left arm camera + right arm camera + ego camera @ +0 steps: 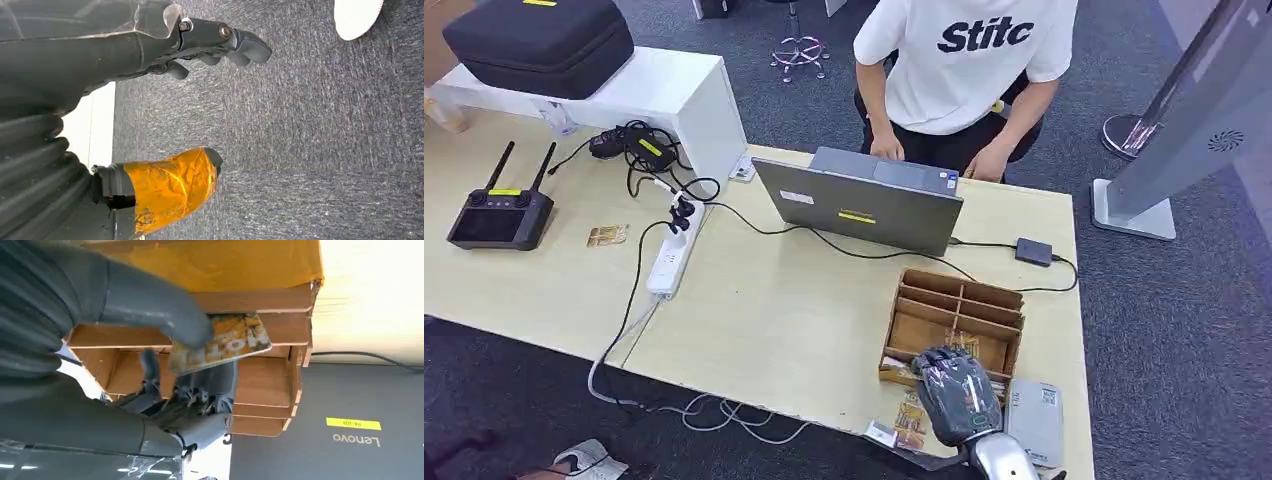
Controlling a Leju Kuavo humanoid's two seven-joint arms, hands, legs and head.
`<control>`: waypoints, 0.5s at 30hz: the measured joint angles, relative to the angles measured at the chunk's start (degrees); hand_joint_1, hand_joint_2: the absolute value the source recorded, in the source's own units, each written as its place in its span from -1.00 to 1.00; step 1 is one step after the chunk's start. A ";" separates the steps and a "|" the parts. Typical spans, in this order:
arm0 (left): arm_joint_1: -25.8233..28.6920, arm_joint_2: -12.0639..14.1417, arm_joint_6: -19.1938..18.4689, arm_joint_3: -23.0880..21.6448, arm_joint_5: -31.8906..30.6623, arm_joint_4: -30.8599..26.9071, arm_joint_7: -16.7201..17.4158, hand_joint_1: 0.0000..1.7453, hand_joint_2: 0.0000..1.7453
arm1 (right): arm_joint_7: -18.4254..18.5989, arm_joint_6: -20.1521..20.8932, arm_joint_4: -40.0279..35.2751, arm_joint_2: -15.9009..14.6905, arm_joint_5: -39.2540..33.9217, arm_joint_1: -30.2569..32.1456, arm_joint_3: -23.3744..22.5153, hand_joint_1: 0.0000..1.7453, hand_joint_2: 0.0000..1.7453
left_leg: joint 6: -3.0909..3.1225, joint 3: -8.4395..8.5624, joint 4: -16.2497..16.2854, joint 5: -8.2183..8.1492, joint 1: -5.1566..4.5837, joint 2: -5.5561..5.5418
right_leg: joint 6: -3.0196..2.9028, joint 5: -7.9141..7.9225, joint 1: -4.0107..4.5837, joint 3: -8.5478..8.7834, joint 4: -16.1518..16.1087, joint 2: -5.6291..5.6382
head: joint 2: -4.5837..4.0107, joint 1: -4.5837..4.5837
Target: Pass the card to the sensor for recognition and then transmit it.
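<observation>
At the near edge of the worktop point(804, 330), the robot's right hand point(956, 392) pinches a yellow-printed card point(227, 340) between thumb and fingers, over the wooden divided tray point(959, 310). The left hand point(200, 45) hangs empty above grey carpet point(320, 130), fingers loosely apart. Beyond the tray, a person point(969, 70) works at a grey Lenovo laptop point(859, 205)

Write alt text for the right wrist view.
The right hand pinches a yellow patterned card between thumb and fingers, over a wooden divider box. Beyond the box are the grey laptop lid and the pale table.
</observation>
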 joint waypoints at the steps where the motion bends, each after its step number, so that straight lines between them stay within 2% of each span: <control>1: -0.01 0.00 0.00 0.02 0.00 0.00 0.00 -1.00 1.00 | 0.02 -0.22 -0.09 0.00 0.56 -0.18 0.00 1.00 1.00 | 0.00 0.00 0.00 0.00 0.00 0.00 | 0.00 0.00 0.00 0.00 0.00 0.00 | 0.00 0.00; 6: -0.01 0.00 0.02 0.02 -0.07 0.00 0.00 -1.00 1.00 | 0.55 -1.44 -1.90 0.00 3.76 -1.49 0.02 1.00 1.00 | 0.00 0.00 0.00 0.00 0.00 0.00 | 0.00 0.00 0.00 0.00 0.00 0.00 | 0.00 0.00; 15: -0.01 -0.02 0.02 0.02 -0.07 0.00 0.00 -1.00 1.00 | 0.87 -1.46 -4.04 0.02 4.24 -2.46 0.18 0.96 1.00 | 0.00 -0.01 0.00 0.00 0.00 -0.01 | 0.00 0.00 0.00 0.00 0.00 0.00 | 0.00 0.00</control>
